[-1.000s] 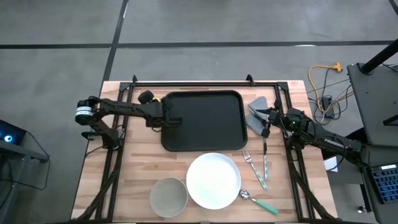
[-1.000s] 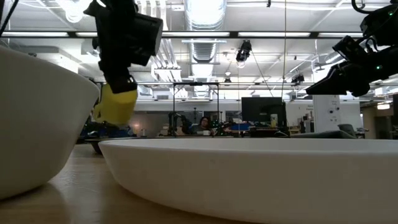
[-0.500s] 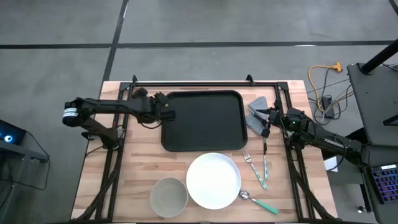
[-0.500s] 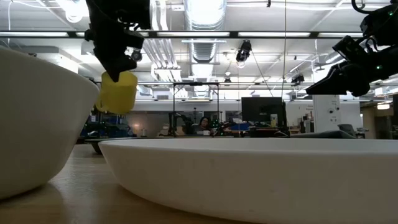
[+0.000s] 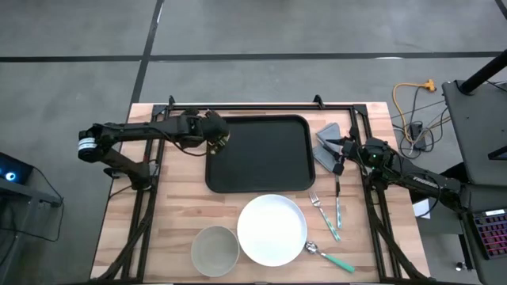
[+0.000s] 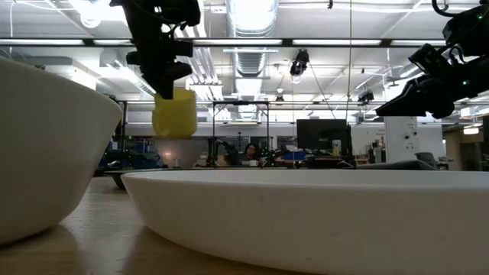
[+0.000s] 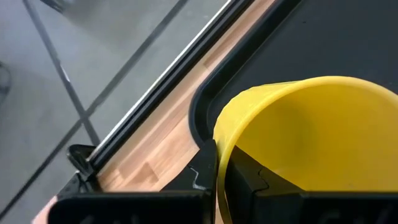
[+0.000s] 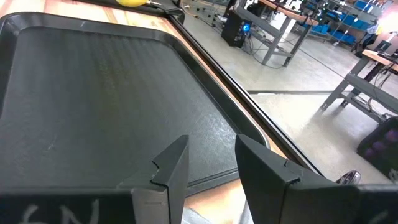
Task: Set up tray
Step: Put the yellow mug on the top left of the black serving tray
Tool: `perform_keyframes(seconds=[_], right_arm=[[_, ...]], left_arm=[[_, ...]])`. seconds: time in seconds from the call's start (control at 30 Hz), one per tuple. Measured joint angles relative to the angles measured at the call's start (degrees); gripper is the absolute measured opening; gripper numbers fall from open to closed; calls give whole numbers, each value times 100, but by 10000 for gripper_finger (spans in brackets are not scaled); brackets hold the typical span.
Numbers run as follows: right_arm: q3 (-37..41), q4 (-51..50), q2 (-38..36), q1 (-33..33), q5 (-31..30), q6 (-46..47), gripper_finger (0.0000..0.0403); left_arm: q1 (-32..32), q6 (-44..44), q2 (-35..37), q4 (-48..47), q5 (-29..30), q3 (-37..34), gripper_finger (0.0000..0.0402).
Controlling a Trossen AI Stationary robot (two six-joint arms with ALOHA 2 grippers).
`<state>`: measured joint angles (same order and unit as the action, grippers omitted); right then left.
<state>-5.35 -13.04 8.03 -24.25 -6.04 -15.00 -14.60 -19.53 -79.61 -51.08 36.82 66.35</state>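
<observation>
The table (image 5: pixel 127 229) is evenly lit from above, and only soft shadows are cast. In the low view, glare is thrown by ceiling strip lights (image 6: pixel 252 15), and the bowl (image 6: pixel 46 153) and plate (image 6: pixel 306 214) are blurred (too close to the lens). A dull sheen is shown on the tray (image 8: pixel 93 93) ahead of the right claw (image 8: pixel 211 163).

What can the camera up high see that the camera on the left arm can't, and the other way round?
Only the high view shows the white plate, the bowl, the fork, the spoon and the right gripper, which holds nothing and waits beside the tray's right edge.

Only the left wrist view shows the inside of the yellow cup, with the left gripper shut on its rim.

Both show the cup, the black tray and the wooden table.
</observation>
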Motion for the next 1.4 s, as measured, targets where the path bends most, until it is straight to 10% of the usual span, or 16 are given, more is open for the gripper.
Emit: perform_keyframes(seconds=[0.73, 1.4], right_arm=[[0, 0, 0, -2, 0, 0, 123], [0, 0, 0, 0, 0, 0, 123]], left_arm=[[-1128, 643, 0, 2280, -1817, -950, 0], [-1804, 549, -627, 2017, -1902, -732, 0]])
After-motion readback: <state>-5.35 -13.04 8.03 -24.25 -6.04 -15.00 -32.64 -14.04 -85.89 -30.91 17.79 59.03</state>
